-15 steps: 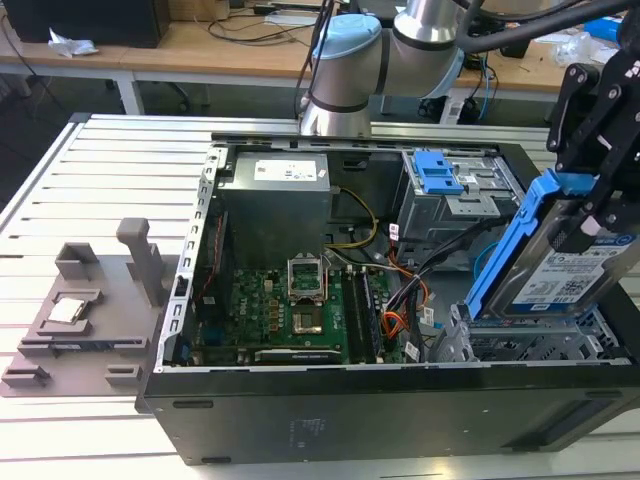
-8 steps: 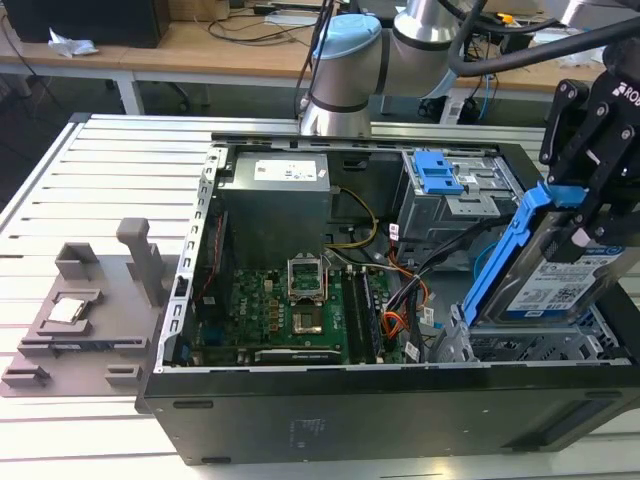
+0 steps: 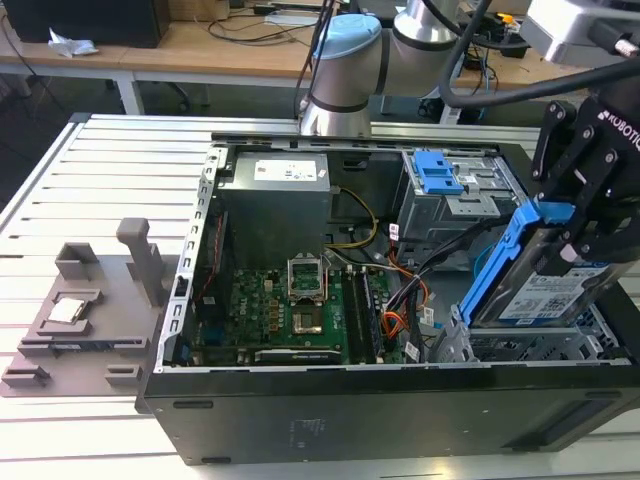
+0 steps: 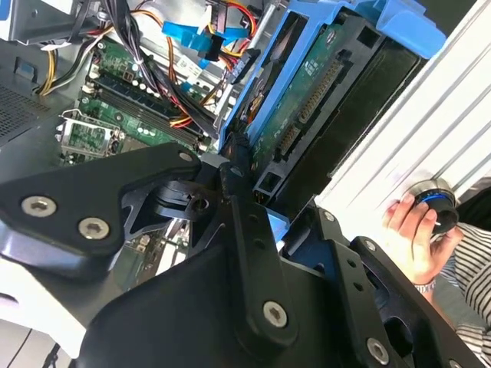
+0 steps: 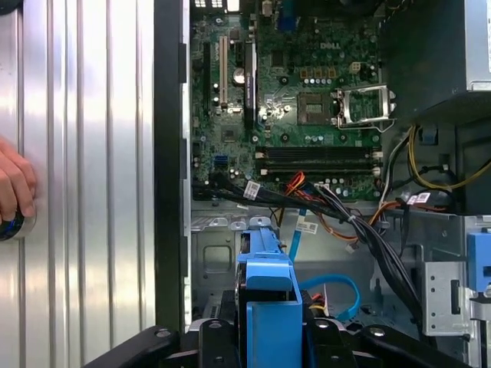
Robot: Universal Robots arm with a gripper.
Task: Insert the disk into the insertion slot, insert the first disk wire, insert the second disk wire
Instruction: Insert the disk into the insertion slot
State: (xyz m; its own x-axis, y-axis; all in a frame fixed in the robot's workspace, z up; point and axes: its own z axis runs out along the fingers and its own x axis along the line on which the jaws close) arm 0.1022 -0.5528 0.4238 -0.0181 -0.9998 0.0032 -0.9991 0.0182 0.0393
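The tool (image 3: 578, 235) pinches the disk (image 3: 540, 290), which hangs tilted just above the slot (image 3: 480, 345). Because it is not level, I judge it may catch on the slot's metal rim or press the wires (image 3: 410, 295) beside the slot. There is open room above the slot, but the case wall (image 3: 560, 395) stands close beside it.

A table (image 3: 60, 200) of pale ribbed metal slats was laid out as the work surface. Bright, even light was thrown back from it, and in the first wrist view the table (image 5: 92, 153) was shown gleaming along its grooves. Beyond the table's far edge, a strip of dark floor (image 3: 40, 110) was seen, and past that a wooden workbench (image 3: 200, 45) carried on a white leg (image 3: 128, 95). On the workbench a black box (image 3: 90, 20), a crumpled white scrap (image 3: 72, 44) and loose cables (image 3: 250, 30) were left. On the table, toward the exterior view's left, a grey moulded fixture (image 3: 90, 310) was set.
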